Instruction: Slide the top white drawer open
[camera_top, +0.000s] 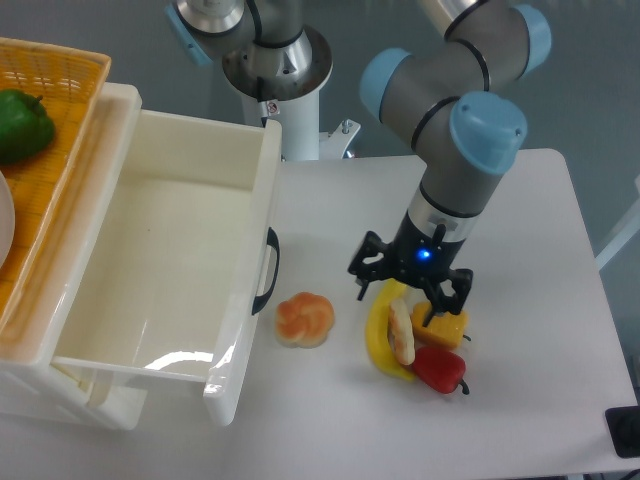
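Note:
The top white drawer (243, 300) stands pulled far out of the cabinet over the table, its inside bare, its black curved handle (268, 270) on the front facing right. My gripper (404, 302) hangs well to the right of that handle, over the banana (378, 335). Its black fingers are spread apart with nothing between them.
On the table lie an orange bun (304, 319), a hot dog bun (401, 332), a yellow bell pepper (445, 326) and a red pepper (438, 369). An orange woven basket (62, 140) with a green pepper (22, 125) sits on the cabinet top at the left.

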